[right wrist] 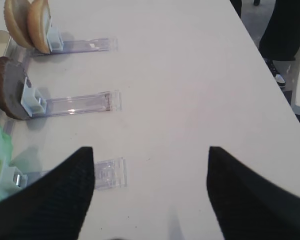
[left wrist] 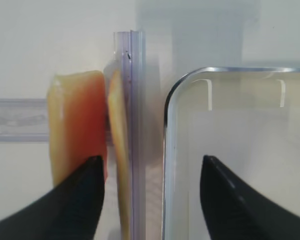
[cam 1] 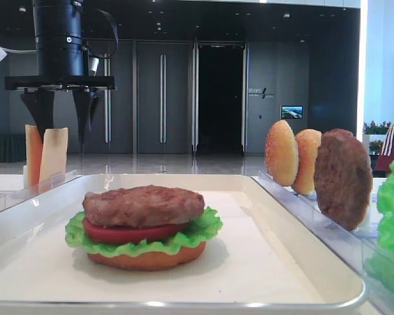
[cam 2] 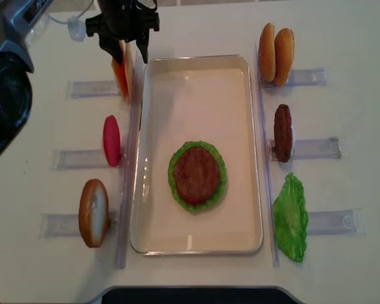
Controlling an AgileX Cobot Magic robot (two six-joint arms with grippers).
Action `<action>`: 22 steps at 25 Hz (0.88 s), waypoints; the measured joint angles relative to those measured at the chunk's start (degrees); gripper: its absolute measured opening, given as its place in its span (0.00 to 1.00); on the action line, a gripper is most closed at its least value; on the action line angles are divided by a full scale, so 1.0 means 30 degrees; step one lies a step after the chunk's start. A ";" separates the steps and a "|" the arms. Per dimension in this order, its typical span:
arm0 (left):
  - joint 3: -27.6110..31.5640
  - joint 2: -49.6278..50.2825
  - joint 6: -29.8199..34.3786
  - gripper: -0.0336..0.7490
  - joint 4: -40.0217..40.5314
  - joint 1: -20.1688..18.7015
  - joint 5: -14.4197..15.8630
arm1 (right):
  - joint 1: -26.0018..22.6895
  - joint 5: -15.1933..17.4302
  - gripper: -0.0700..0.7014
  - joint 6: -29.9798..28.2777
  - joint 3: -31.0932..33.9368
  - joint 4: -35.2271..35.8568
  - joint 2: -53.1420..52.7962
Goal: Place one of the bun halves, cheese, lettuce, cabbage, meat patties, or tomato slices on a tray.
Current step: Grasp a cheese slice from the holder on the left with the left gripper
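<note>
Left hand [left wrist: 149, 172] astride cheese [left wrist: 77, 125] — tray [left wrist: 166, 150] rim beside

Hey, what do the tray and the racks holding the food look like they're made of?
The tray: likely glossy white plastic or enamelled metal; its rim catches bright highlights. The racks: clear hard plastic, since the table shows through them.

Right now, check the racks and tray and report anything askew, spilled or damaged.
Nothing stands out. The stack sits flat on the tray; the bun halves, patty, tomato slice and cheese stand upright in their racks.
</note>
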 joint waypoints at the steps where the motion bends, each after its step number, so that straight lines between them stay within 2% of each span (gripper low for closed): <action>1: 0.0000 0.0008 0.0048 0.57 0.0000 0.0000 0.0000 | 0.0000 0.0000 0.72 0.0000 0.0000 0.0000 0.0000; 8: 0.0000 0.0008 0.1082 0.18 -0.0175 0.0000 0.0000 | 0.0000 0.0000 0.72 0.0000 0.0000 0.0000 0.0000; 10: 0.0000 0.0008 0.1150 0.10 -0.0286 0.0000 0.0000 | 0.0000 0.0000 0.72 0.0000 0.0000 0.0000 0.0000; 13: 0.0000 0.0008 0.1188 0.07 -0.0350 -0.0031 0.0000 | 0.0000 0.0000 0.72 0.0000 0.0000 0.0000 0.0000; 22: 0.0000 -0.0082 0.1570 0.06 -0.0557 -0.0299 0.0000 | 0.0000 0.0000 0.71 0.0000 0.0000 0.0000 0.0000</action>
